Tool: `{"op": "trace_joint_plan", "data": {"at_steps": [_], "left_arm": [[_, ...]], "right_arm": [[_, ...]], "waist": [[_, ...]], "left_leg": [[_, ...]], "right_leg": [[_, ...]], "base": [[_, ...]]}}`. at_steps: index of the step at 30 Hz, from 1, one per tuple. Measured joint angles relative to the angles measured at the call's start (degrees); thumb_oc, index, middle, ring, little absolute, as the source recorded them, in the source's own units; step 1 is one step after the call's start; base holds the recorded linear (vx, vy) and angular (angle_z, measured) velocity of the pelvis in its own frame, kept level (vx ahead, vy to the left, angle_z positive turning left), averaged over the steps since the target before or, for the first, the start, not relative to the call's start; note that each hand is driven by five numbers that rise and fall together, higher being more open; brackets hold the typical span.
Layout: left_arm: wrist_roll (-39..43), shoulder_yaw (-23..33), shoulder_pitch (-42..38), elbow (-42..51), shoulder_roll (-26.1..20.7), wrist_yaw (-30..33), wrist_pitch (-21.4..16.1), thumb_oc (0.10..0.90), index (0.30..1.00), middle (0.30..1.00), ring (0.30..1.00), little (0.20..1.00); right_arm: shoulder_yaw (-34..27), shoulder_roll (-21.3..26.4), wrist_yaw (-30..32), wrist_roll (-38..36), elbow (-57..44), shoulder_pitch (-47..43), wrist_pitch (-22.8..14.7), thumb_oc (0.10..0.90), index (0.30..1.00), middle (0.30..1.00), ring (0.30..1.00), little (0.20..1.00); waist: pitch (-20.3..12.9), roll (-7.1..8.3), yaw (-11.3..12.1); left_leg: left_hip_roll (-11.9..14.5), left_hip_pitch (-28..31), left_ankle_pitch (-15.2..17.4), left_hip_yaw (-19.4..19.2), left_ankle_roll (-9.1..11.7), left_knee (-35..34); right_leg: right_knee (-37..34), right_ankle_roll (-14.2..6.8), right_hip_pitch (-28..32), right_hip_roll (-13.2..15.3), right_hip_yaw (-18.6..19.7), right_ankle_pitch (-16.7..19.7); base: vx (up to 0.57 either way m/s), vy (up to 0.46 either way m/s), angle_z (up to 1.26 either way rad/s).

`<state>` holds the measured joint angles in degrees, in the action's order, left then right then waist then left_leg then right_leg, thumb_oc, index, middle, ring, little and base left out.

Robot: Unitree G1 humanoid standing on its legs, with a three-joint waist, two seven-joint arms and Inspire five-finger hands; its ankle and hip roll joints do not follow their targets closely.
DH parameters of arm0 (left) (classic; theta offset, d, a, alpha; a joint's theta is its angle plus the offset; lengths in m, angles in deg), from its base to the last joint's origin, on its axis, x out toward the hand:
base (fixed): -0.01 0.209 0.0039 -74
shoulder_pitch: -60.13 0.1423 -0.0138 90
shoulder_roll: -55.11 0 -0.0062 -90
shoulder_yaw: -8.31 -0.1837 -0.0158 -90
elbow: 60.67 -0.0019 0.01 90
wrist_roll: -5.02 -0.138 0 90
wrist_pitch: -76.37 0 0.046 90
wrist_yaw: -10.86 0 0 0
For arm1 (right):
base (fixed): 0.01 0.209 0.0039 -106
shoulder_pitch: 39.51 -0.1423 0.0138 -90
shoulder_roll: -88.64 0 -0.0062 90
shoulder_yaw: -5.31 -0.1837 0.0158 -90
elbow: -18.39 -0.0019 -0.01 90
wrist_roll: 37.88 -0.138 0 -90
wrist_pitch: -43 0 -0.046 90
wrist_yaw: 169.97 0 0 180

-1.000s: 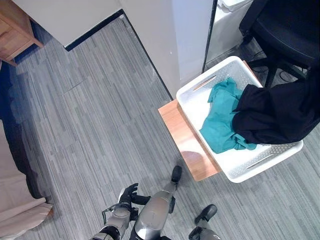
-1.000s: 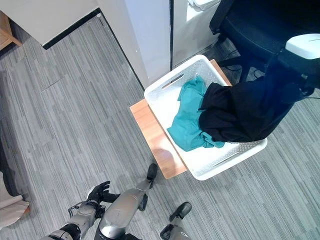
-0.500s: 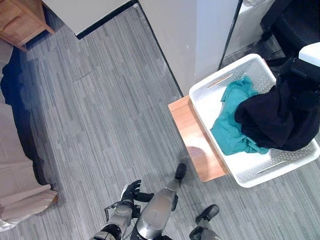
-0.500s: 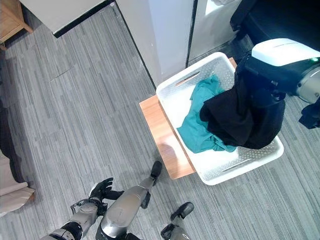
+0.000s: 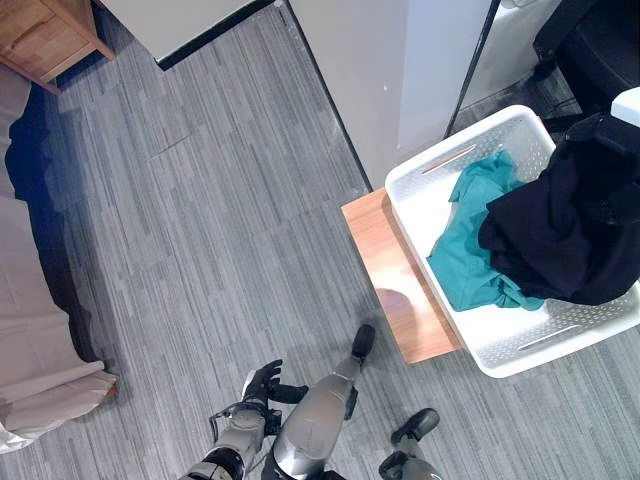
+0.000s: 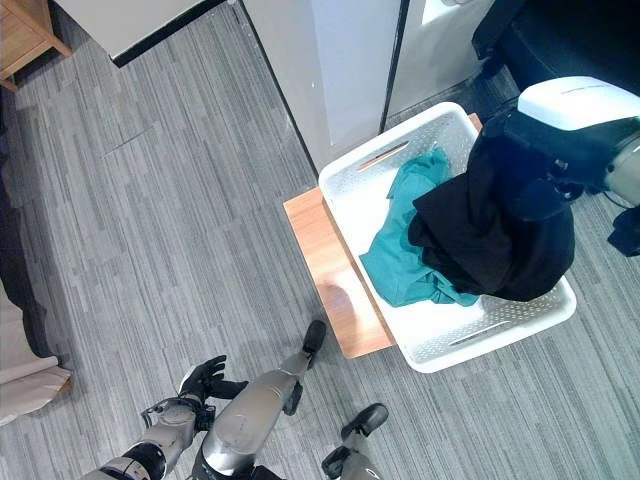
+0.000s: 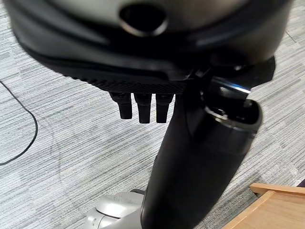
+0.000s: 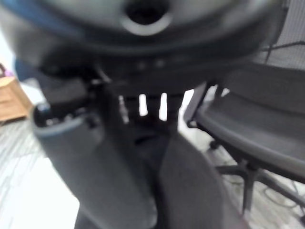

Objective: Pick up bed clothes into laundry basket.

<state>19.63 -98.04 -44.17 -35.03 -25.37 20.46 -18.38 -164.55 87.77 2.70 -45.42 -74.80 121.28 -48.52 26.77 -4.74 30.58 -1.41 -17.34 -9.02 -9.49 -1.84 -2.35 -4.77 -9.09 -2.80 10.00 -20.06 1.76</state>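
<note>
A white laundry basket [image 5: 402, 178] rests on a low wooden board [image 5: 385, 270] at the right. Inside it lies a teal cloth [image 5: 470, 250]. A black garment [image 6: 500, 240] hangs bunched over the basket's right half, its lower folds resting inside. My right hand [image 8: 95, 143] is shut on that garment [image 8: 190, 191], which runs down between the thumb and the fingers. My right arm comes in above the basket from the right. My left hand [image 5: 262, 383] hangs beside my leg with relaxed fingers [image 7: 140, 107], open and holding nothing.
A bed with beige sheets [image 5: 30, 350] and dark blue bedding [image 5: 30, 170] lines the left edge. A wooden nightstand [image 5: 50, 30] stands at the top left. A white wall corner [image 5: 400, 60] rises behind the basket, and a black office chair [image 6: 520, 40] sits beyond it.
The whole picture has shifted, so the camera moved. My right arm has come into view above the basket. The black garment stays over the basket's right half. The left hand is unchanged.
</note>
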Motion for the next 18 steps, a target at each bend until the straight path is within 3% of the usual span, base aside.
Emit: {"op": "trace_joint_plan", "data": {"at_steps": [8, 12, 13, 14, 15, 16, 18], "left_arm": [[-0.1, 0.2, 0.0, -1.3, -1.3, 0.1, 0.1, 0.800, 0.900, 0.900, 0.900, 0.900], [-0.1, 2.3, 0.6, -4.4, -3.1, 0.0, 0.1, 0.800, 0.900, 0.900, 0.900, 0.900], [-0.2, 3.4, 0.8, -5.7, -3.8, 0.0, 0.4, 0.800, 0.900, 0.900, 0.900, 0.900], [-0.3, 4.6, 1.4, -6.1, -4.4, 0.0, 0.5, 0.800, 0.900, 0.900, 0.900, 0.900], [-1.0, 7.7, 2.7, -6.6, -5.1, -0.3, 0.8, 0.800, 0.900, 0.900, 0.900, 0.900], [-1.2, 8.5, 3.5, -6.9, -5.6, -0.1, 0.9, 0.800, 0.900, 0.900, 0.900, 0.900], [-1.2, 12.1, 6.5, -7.0, -6.0, -0.3, 1.0, 0.800, 0.900, 0.900, 0.900, 0.900]], "right_arm": [[-2.9, -0.6, 0.4, -0.1, -6.9, -0.1, -0.2, 0.800, 0.900, 0.900, 0.900, 0.900], [-11.3, 1.6, 2.5, -2.8, -17.0, -0.2, -1.2, 0.800, 0.900, 0.900, 0.900, 0.900], [-13.9, 2.5, 3.1, -3.1, -19.9, -0.7, -2.5, 0.800, 0.900, 0.900, 0.900, 0.900], [-14.5, 3.1, 3.4, -3.5, -21.1, -1.3, -3.4, 0.800, 0.900, 0.900, 0.900, 0.900], [-15.6, 4.3, 4.3, -4.3, -22.8, -2.6, -5.1, 0.800, 0.900, 0.900, 0.900, 0.900], [-16.1, 5.1, 4.7, -4.5, -23.3, -3.0, -5.9, 0.800, 0.900, 0.900, 0.900, 0.900], [-20.0, 8.3, 6.2, -4.5, -22.9, -3.3, -7.8, 0.800, 0.900, 0.900, 0.900, 0.900]], "waist": [[1.1, 2.04, -0.9], [1.7, 4.76, -3.4], [1.9, 6.17, -5.7], [1.8, 6.62, -6.3], [1.6, 8.50, -8.3], [1.2, 9.21, -9.0], [-0.8, 12.03, -14.4]], "left_leg": [[0.7, 3.6, 0.1, -1.1, 0.1, -0.4], [0.7, 6.7, 0.3, -2.5, 0.2, -0.9], [0.7, 8.0, 0.5, -2.9, 0.3, -0.9], [0.5, 8.6, 0.7, -2.5, 0.3, -0.9], [0.7, 10.5, 1.3, -3.0, 0.3, -0.9], [0.5, 11.1, 1.7, -2.8, 0.5, -0.8], [0.5, 12.3, 2.9, -2.7, 0.0, -0.8]], "right_leg": [[0.0, -0.1, 2.6, -0.4, 0.2, 0.9], [-0.1, -0.1, 4.7, -0.1, 1.7, 0.9], [-0.2, -0.1, 6.0, 0.0, 1.6, 0.9], [-0.1, -0.1, 6.8, 0.0, 1.6, 0.9], [-0.3, -0.1, 8.5, 0.4, 1.8, 0.9], [-0.2, -0.3, 9.1, 0.3, 1.8, 0.8], [0.0, -0.7, 9.9, 0.8, 2.5, 0.5]], "base": [[-0.01, 0.007, -0.09], [-0.04, 0.007, -0.16], [-0.01, 0.015, -0.03], [-0.05, 0.017, -0.07], [0.01, 0.013, -0.06], [-0.02, 0.005, -0.07], [0.01, 0.004, 0.03]]}}
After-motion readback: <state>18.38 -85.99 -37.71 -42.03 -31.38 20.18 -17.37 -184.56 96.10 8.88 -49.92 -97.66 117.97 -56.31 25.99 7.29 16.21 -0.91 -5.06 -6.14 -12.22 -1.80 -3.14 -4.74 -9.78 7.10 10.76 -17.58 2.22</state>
